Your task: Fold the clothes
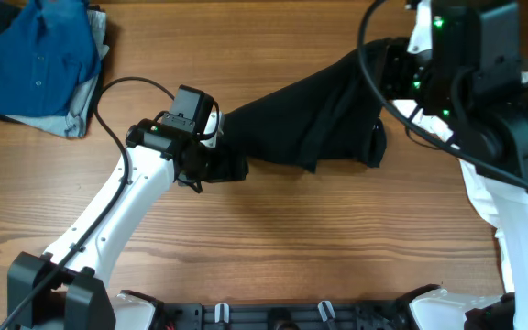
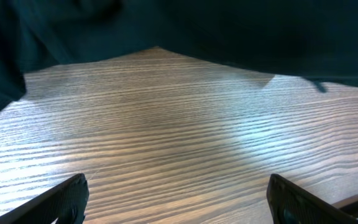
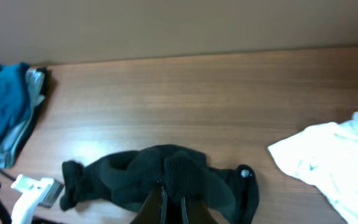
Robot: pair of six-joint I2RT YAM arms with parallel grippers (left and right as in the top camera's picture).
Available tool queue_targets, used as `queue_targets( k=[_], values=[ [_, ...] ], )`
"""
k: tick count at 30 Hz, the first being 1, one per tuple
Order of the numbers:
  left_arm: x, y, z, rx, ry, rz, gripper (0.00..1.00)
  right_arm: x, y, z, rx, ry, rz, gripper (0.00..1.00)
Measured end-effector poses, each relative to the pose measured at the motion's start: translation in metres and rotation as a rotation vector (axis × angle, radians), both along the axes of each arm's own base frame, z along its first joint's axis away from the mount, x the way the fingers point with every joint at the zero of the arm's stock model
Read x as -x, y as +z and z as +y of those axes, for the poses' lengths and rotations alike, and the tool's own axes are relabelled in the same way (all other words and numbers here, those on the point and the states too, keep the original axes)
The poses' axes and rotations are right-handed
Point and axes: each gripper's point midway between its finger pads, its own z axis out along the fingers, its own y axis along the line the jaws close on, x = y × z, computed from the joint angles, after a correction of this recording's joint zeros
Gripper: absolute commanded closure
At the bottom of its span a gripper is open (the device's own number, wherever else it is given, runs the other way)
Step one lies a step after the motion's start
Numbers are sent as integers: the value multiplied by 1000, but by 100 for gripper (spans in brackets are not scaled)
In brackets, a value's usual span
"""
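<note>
The clothes, a black T-shirt, hang bunched in the air over the middle of the wooden table. In the right wrist view my right gripper is shut on a gathered fold of the black T-shirt, holding it up. My left gripper stands open low over bare wood, nothing between its fingers. The shirt's dark edge hangs just beyond the fingertips. From overhead, the left gripper sits at the shirt's left end.
A blue buttoned shirt lies on a pile of grey clothes at the far left corner, also visible as the blue shirt in the right wrist view. A white T-shirt lies crumpled at the right side.
</note>
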Motion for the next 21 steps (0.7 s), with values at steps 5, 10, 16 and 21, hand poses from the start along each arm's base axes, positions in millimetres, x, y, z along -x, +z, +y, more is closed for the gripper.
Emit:
queue_targets(
  k=[5,10,16,21],
  values=[
    [0,0,0,0,0,0,10,1,24,-17,-12,-48,-55,95],
    [0,0,0,0,0,0,10,7,58,-24,-31,-68,-147,95],
    [-1,0,0,2,0,-6,16,24,96,-28,-54,-47,-252,96],
    [-9,3,-3,15,0,-39,9,34,104,-18,-79,27,-270,95]
  ],
)
